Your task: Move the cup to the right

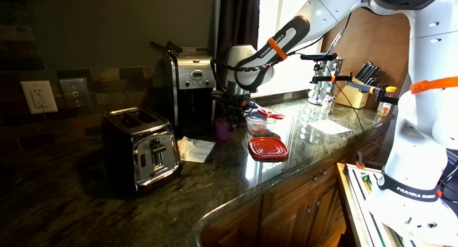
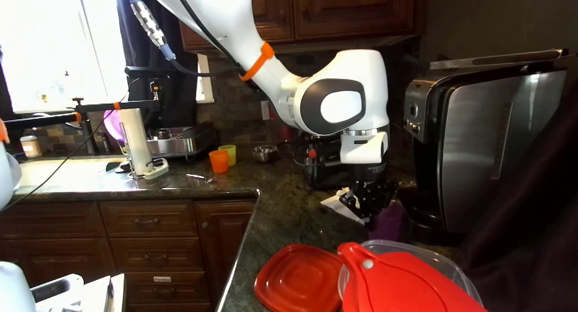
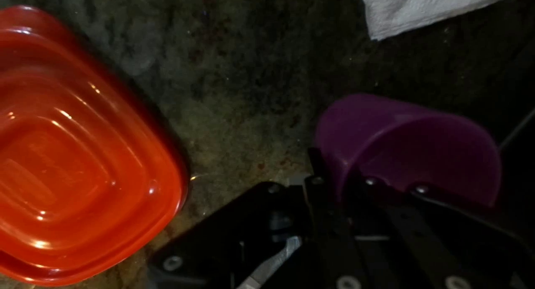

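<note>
The purple cup stands on the dark counter in front of the coffee maker. It also shows in an exterior view, beside my gripper. In the wrist view the cup lies at the right with its mouth facing the camera's lower right. My gripper straddles the cup's near wall, one finger outside and one inside. The fingers look closed on that wall at the rim. The fingertips are dark and the inner one is partly lost in shadow. Whether the cup's base touches the counter is not clear.
The coffee maker stands right behind the cup. A red lid and a clear bowl with a red item over it lie close by. A white napkin and a toaster are on the cup's other side.
</note>
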Controlling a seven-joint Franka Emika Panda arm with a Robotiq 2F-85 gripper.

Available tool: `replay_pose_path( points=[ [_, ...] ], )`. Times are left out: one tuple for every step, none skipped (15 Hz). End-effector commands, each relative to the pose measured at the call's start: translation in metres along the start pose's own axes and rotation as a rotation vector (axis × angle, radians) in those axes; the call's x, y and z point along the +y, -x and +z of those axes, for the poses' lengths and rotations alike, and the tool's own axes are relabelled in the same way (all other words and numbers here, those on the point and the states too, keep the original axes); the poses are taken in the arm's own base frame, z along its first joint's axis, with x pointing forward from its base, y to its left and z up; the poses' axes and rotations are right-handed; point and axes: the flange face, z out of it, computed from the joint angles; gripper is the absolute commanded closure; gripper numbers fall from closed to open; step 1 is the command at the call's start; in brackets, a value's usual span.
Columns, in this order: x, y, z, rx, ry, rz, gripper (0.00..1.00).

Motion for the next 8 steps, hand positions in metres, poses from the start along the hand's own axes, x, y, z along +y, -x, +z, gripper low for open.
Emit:
replay_pose_path(
  points=[
    [0.013,0.009,0.002,0.009,-0.01,0.014,0.56],
    [0.017,0.013,-0.001,0.012,-0.001,0.015,0.49],
    [0.02,0.017,-0.004,0.019,0.013,0.022,0.41],
    [0.024,0.023,-0.009,0.023,0.0,0.021,0.34],
    [0.027,0.028,-0.014,0.034,-0.015,0.022,0.27],
    [0.031,0.034,-0.021,0.052,-0.03,0.027,0.19],
    [0.035,0.038,-0.027,0.072,-0.043,0.037,0.12],
    [0.038,0.042,-0.035,0.095,-0.058,0.055,0.03]
  ],
)
